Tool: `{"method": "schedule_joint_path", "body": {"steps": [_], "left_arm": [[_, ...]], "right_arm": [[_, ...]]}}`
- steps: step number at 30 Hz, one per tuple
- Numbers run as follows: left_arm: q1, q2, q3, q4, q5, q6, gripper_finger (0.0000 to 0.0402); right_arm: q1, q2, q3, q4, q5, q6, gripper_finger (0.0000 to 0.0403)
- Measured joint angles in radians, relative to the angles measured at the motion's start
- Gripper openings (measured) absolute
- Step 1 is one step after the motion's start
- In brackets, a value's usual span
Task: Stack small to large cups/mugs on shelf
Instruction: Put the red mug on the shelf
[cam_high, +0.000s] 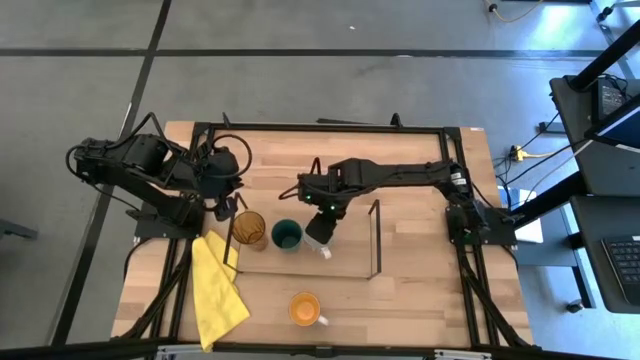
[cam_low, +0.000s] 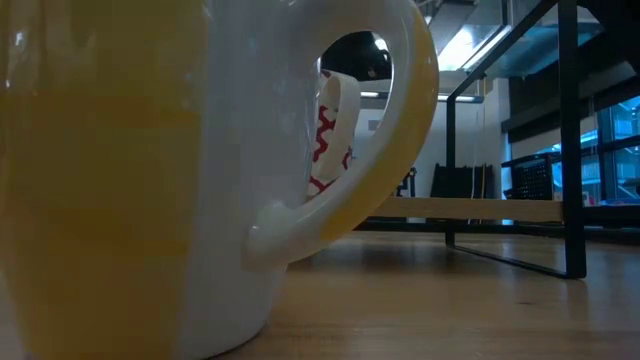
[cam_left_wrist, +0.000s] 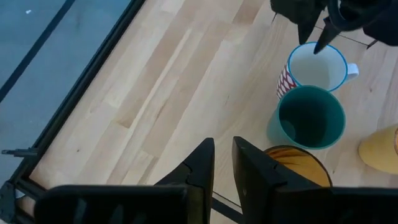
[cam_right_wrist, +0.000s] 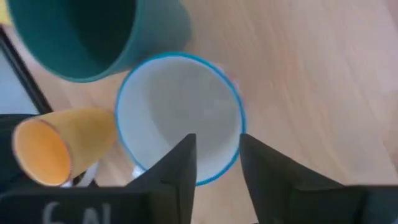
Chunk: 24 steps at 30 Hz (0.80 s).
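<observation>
Nearest the front edge of the surface: orange handled mug, upright, alone, well apart from the other cups, filling most of the low view. To its left, a crumpled yellow cloth, running up toward the left wire frame.

Farther back, raised above the surface: the shelf, a light-wood board with a thin black wire frame upright at each end. Standing in a row on its left half, all upright and mouths up: amber tumbler just inside the left frame, dark green cup just beside it, then white mug just beside the green cup, blue-rimmed, red-patterned on the outside.

Over the white mug: right claw, pointing down, fingers apart, straddling the mug's rim, one finger over the inside and one outside the wall, not clamped.

Just behind the amber tumbler, above the shelf's left end: left claw, fingers close together with a narrow gap, holding nothing.
</observation>
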Motion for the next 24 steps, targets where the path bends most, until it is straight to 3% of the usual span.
{"method": "schedule_joint_path", "body": {"steps": [6,24], "left_arm": [[0.000,0.000,0.000,0.000,-0.001,-0.026,0.0051],[0.000,0.000,0.000,0.000,-0.009,-0.047,0.0051]], "right_arm": [[-0.019,0.000,-0.001,0.001,0.048,-0.061,0.0137],[-0.027,0.041,-0.002,0.023,0.027,-0.162,0.0138]]}}
